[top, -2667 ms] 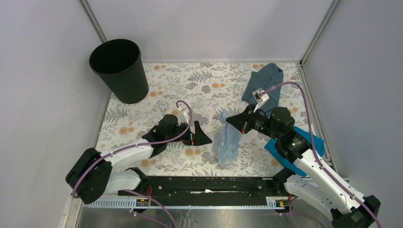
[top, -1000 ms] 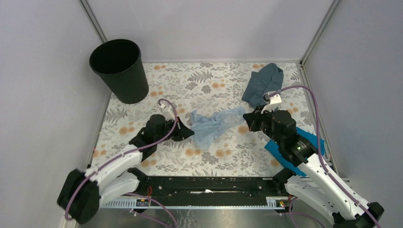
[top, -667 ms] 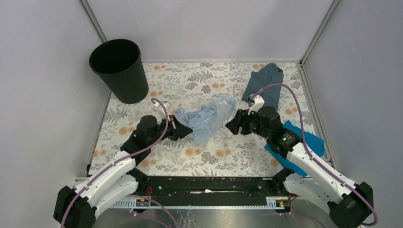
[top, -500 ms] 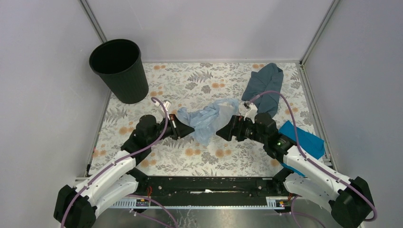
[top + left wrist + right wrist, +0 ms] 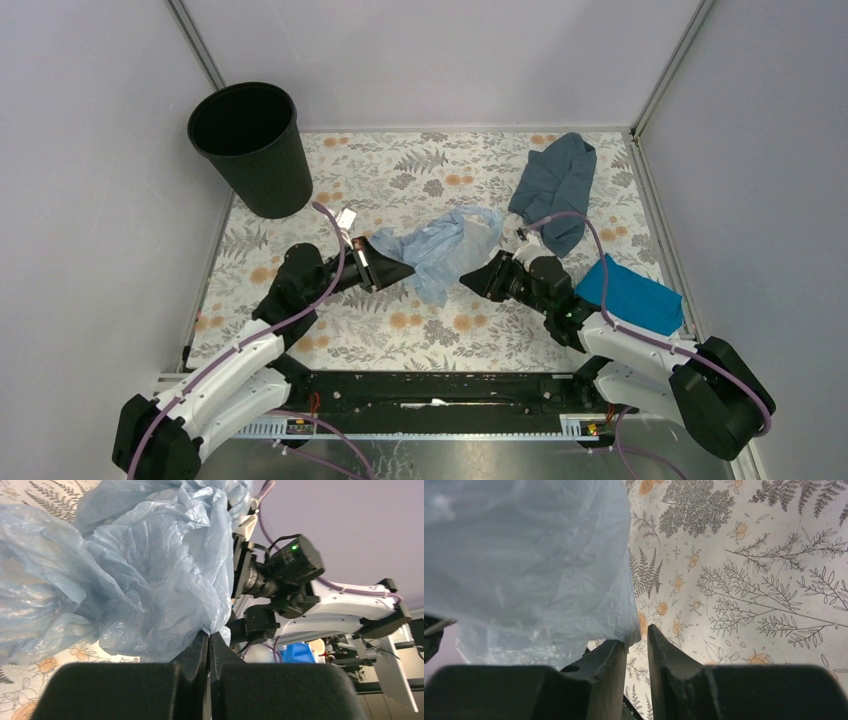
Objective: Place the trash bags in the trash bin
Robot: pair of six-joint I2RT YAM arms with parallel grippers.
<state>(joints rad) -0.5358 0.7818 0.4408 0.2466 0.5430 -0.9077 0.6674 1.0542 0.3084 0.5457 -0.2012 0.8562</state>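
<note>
The pale light-blue trash bag is bunched up in the middle of the floral table. My left gripper is shut on the bag's left edge; the left wrist view shows the plastic pinched at the closed tips. My right gripper is at the bag's right side, jaws a narrow gap apart. In the right wrist view the bag drapes over one fingertip and the table shows through the gap. The round black trash bin stands upright at the far left, apart from both grippers.
A dull grey-blue cloth lies at the far right of the table. A bright blue cloth lies near the right edge beside my right arm. Grey walls enclose the table on three sides.
</note>
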